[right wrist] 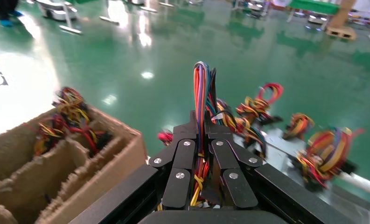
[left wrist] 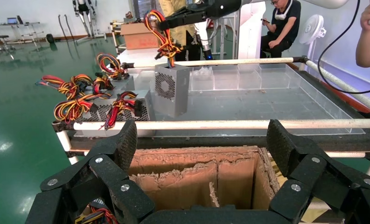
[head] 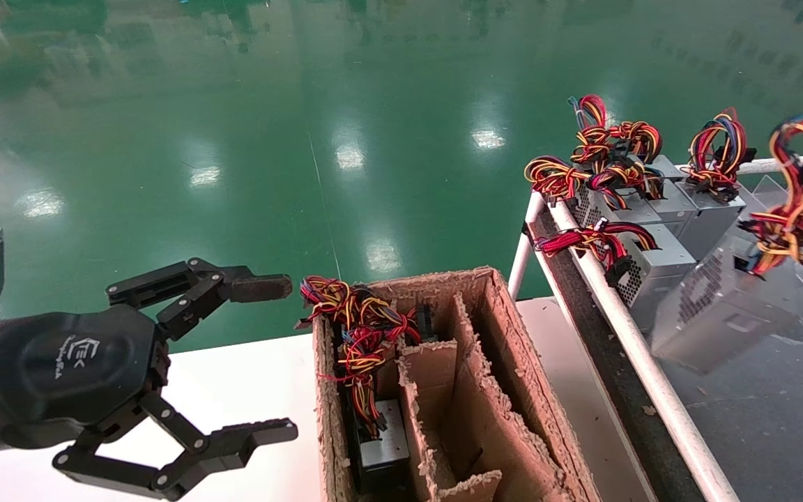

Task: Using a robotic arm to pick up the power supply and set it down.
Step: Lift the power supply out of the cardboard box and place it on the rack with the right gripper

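Grey perforated power supply (head: 719,307), red-yellow-orange-black-blue wires (head: 795,202), brown cardboard box (head: 513,390), glossy green floor (head: 304,104), black left end effector (head: 272,359)

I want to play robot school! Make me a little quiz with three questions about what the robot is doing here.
1. True or false: the black right gripper is shut on the looped bundle of red, yellow and black wires of a grey metal power supply box, which hangs tilted above the others.
2. Where is the black left gripper?
A) down inside a compartment
B) open, beside the torn brown cardboard box
C) shut on some wires
3. Fill in: the cardboard box's compartment nearest the left gripper already holds a ____ ____ with coloured wires.

Key: 1 true; 2 B; 3 power supply.
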`<state>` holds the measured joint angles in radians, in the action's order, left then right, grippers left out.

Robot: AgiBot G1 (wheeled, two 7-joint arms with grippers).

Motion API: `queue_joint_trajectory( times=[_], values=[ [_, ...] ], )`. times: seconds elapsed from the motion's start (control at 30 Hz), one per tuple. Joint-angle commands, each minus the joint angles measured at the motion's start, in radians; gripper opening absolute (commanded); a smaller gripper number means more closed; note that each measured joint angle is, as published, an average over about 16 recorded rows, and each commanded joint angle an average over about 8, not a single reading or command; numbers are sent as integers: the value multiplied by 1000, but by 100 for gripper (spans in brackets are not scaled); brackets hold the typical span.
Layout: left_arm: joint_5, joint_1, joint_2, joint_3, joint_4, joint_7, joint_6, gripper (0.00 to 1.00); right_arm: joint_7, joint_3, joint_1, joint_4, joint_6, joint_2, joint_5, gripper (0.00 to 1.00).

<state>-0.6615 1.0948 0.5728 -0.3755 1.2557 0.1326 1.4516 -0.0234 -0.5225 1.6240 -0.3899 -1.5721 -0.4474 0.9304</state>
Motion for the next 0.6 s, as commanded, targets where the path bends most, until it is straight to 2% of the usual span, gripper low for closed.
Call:
queue_joint_trajectory(
  times=[0.03,0.37,0.6],
  values=[
    [0,0,0,0,0,0,0,100,-13,-12,6,18,4,10,7,0],
    [0,0,0,0,0,0,0,100,-95,-67,98,142,55,-38,116,0],
    [0,0,0,0,0,0,0,100,-143,-88,151,224,132,-102,161,0]
  ],
)
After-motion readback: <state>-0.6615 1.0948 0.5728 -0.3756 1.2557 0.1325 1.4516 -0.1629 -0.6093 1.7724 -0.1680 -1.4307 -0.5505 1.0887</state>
